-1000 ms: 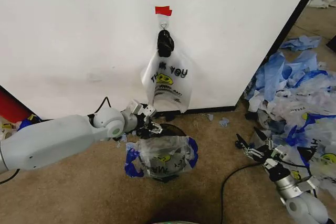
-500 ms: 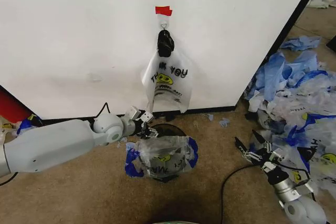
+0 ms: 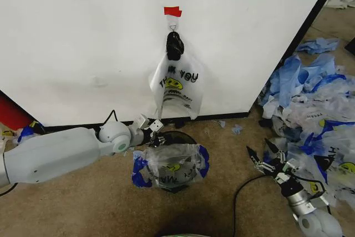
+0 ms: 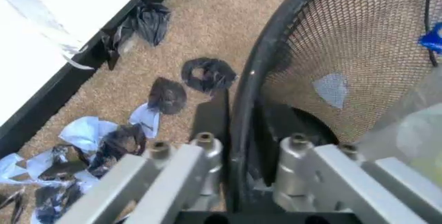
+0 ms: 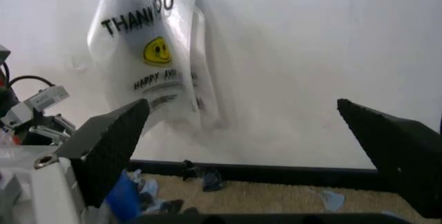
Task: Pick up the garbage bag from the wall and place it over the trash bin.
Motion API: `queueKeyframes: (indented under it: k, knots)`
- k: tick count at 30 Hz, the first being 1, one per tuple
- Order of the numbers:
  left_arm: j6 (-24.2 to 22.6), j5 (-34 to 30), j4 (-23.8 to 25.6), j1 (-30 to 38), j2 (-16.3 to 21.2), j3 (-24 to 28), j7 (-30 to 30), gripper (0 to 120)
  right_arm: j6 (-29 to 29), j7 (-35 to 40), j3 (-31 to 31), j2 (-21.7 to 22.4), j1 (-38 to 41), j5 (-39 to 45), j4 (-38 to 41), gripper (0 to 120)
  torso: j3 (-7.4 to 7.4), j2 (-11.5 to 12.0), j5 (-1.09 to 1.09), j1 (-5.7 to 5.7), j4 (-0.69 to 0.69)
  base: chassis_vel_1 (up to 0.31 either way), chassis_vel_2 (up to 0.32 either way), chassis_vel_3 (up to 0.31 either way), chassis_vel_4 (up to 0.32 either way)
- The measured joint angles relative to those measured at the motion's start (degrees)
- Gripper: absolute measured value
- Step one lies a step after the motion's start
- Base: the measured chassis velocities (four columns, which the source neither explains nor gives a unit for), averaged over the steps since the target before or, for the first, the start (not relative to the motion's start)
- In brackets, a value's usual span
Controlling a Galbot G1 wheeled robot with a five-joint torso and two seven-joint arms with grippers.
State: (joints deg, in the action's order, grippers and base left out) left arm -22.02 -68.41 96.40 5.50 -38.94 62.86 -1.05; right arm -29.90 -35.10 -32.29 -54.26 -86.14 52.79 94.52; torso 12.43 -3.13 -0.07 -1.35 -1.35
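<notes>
Garbage bag (image 3: 170,166) sits draped over the trash bin (image 3: 178,136) on the carpet, just below the wall (image 3: 83,43). Left gripper (image 3: 153,135) is at the bin's rear rim; its fingers (image 4: 207,154) straddle the wire rim, clamped on it. Right gripper (image 3: 263,157) hovers low near the bag heap (image 3: 316,104), fingers apart, holding nothing. Another bag (image 3: 177,88) hangs from the wall hook.

At the right edge you see a heap of blue-and-white bags (image 3: 310,104) on brown carpet (image 3: 222,159).
</notes>
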Motion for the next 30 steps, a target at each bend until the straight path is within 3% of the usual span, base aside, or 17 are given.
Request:
queueKeyframes:
  k: [3,10,16,18,21,22,24,27,30]
  knots:
    - [-0.1,-0.4,0.4,-0.2,0.2,0.0,-0.4,0,-0.1,0.0,0.0,0.0,0.0,0.0,-0.2,100,0.0,0.0,0.0,0.0,0.0,0.0,0.0,0.0,0.0]
    - [-0.7,-3.1,2.5,-4.0,1.9,-3.4,-4.0,0,-0.6,0.0,0.8,-0.3,0.5,-0.3,-0.9,100,0.0,0.0,0.0,0.0,-0.02,0.0,0.0,0.0,0.0]
    - [-1.2,-10.6,9.4,-10.9,5.7,-12.3,-14.7,0,-0.7,-0.1,2.0,0.0,1.5,-0.2,-1.7,100,0.01,0.0,-0.02,0.0,0.01,0.0,0.0,0.0,0.0]
    - [-0.9,-13.4,14.0,-16.3,8.0,-19.3,-18.1,0,-0.7,-0.2,2.7,0.2,2.4,0.1,-1.9,100,0.0,0.0,0.03,0.0,0.0,0.0,0.0,0.0,0.0]
    - [0.2,-18.9,20.5,-30.0,10.4,-34.6,-24.2,0,-0.3,-0.2,3.8,0.5,4.0,0.5,-2.0,100,0.0,0.0,0.0,0.0,0.01,0.0,0.0,0.0,0.0]
    - [0.2,-18.9,20.5,-30.0,10.4,-34.6,-24.2,0,-0.3,-0.2,3.8,0.5,4.0,0.5,-2.0,100,0.0,0.0,0.0,0.0,0.01,0.0,0.0,0.0,0.0]
    - [2.4,-22.9,24.0,-41.3,10.5,-45.6,-30.7,0,-0.3,-0.2,4.9,0.7,5.0,0.6,-2.3,100,0.0,0.0,-0.04,0.0,0.0,0.0,0.0,0.0,0.0]
    - [4.7,-25.5,26.0,-52.6,9.4,-57.2,-37.6,0,-0.3,-0.2,6.2,0.7,5.9,0.6,-2.8,100,0.0,0.0,0.04,0.0,0.0,0.0,0.0,0.0,0.0]
    - [5.8,-25.8,27.1,-58.7,9.0,-61.4,-40.2,0,-0.3,-0.2,7.0,0.8,6.5,0.6,-3.0,100,0.0,0.0,-0.05,0.0,0.01,0.0,0.0,0.0,0.0]
